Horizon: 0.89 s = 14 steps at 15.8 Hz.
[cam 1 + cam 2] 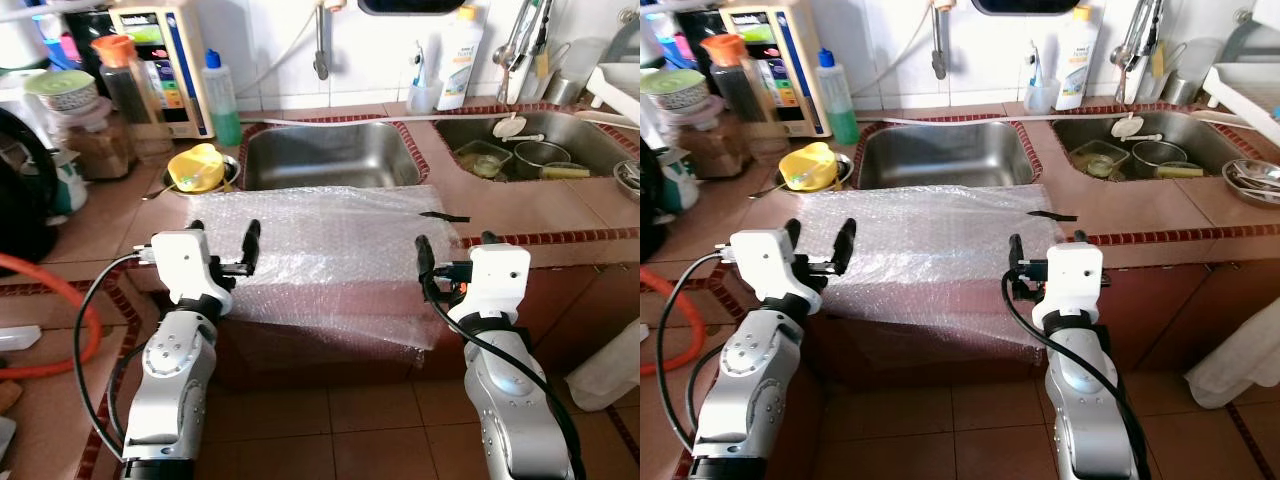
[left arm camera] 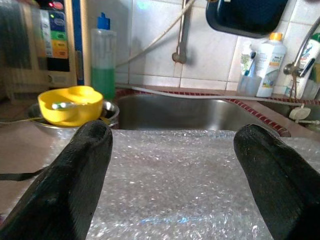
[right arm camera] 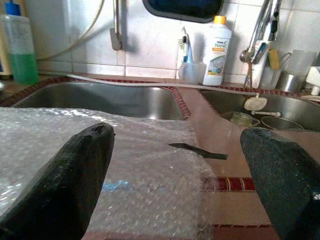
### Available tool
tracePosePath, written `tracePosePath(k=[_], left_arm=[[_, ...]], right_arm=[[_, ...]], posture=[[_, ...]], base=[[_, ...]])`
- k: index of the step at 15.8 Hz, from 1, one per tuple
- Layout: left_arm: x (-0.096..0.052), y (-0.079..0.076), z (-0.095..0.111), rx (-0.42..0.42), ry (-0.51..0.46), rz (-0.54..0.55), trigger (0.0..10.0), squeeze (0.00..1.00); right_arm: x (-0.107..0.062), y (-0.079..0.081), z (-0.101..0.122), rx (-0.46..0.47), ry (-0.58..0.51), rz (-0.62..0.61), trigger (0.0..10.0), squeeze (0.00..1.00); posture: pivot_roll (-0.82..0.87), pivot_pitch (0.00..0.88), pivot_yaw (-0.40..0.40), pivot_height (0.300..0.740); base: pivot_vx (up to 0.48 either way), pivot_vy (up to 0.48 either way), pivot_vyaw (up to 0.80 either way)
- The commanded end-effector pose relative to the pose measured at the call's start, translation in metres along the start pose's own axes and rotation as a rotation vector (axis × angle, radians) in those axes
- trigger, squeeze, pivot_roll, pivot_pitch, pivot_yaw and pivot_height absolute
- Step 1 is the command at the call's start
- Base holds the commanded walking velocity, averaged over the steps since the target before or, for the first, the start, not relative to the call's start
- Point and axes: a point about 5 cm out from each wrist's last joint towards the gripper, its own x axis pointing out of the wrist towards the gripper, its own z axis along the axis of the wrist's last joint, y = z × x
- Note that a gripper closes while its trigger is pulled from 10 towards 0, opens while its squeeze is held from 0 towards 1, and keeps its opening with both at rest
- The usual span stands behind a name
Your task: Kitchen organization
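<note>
Ahead of both grippers, left gripper point(image 1: 222, 240) and right gripper point(image 1: 455, 250), each with its 2 fingers spread, bubble wrap point(image 1: 330, 240) drapes over the counter edge. Right wrist view catches a black strip point(image 3: 197, 150) beyond the sheet; left wrist view shows a yellow bowl point(image 2: 71, 104) beside it.

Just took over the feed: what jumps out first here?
A big bubble wrap sheet lies on the counter in front of the empty left sink, drooping over the front edge. Both grippers, left and right, are raised open at its near corners. A yellow bowl sits left of the sink, and dishes fill the right sink.
</note>
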Motion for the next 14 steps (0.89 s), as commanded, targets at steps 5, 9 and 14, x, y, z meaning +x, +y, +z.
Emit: tracePosePath(k=[5,9,14], left_arm=[[0.0002,-0.0001,0.0017,0.008,0.003,-0.017,10.0,0.0],[0.0005,0.0002,0.0022,0.011,0.001,-0.023,10.0,0.0],[0.0003,0.0,0.0015,0.012,0.005,-0.024,10.0,0.0]], right_arm=[[0.0036,0.0004,0.0007,-0.004,-0.01,-0.005,10.0,0.0],[0.0043,0.0016,0.0007,-0.003,-0.014,-0.008,10.0,0.0],[0.0048,0.0025,-0.001,0.0,-0.01,-0.005,10.0,0.0]], posture=[[0.03,0.002,0.068,0.74],[0.03,0.001,0.071,0.74],[0.03,0.002,0.071,0.74]], base=[[0.319,0.0,0.0],[0.356,0.0,0.0],[0.365,0.0,0.0]])
